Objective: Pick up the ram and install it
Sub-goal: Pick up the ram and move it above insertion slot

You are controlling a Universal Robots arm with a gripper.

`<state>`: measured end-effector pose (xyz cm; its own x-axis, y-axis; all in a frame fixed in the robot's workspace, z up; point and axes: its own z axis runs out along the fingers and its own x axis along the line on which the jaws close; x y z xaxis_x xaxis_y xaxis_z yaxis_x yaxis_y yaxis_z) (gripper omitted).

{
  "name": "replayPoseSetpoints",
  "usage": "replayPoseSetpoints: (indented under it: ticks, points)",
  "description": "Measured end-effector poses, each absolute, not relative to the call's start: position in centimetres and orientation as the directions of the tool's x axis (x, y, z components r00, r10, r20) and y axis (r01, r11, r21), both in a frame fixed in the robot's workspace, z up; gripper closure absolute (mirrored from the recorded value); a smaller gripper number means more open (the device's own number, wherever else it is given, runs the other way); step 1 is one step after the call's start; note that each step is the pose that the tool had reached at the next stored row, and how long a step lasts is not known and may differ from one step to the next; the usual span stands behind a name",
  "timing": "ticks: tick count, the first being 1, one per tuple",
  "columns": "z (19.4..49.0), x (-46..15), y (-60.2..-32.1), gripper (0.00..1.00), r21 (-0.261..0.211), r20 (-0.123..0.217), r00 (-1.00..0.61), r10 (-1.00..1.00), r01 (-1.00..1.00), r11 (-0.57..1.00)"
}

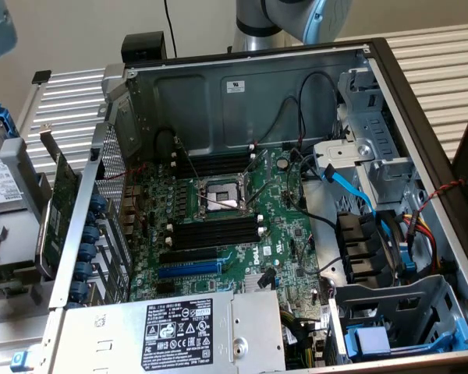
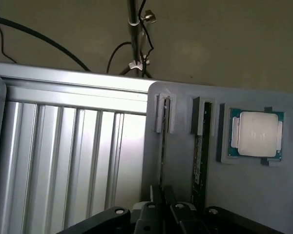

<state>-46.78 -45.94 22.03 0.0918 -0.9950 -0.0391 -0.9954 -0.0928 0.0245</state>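
In the grey holder (image 2: 244, 195), near the CPU (image 2: 256, 134), the ram (image 2: 162, 146) stood edge-up in its slot. My hand (image 2: 162, 195) was narrow, pinched on the stick's end. Grasp step, I judged; not lifted yet. A lift would call for a straight pull, slot walls tight. Empty mobo slots (image 1: 218, 228) sat mid-frame in the exterior view.

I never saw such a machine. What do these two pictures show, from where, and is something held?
The machine is one robot arm. The exterior view, from a camera off the arm, shows an open computer case with its motherboard and empty black memory slots. The wrist view, from a camera on the wrist, looks at a grey holder carrying a processor chip, a second memory stick and the ram, seen edge-on. The jaws appear shut on the ram in its slot.
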Motion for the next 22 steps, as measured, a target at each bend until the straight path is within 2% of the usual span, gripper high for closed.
replayPoseSetpoints:
  ticks: [15,22]
  points:
    - [28.8,-46.2,-46.1,0.87,0.025,-0.039,0.093,-0.995,-0.995,-0.094]
    - [32.0,-44.8,-46.5,0.87,0.024,-0.05,0.096,-0.994,-0.995,-0.098]
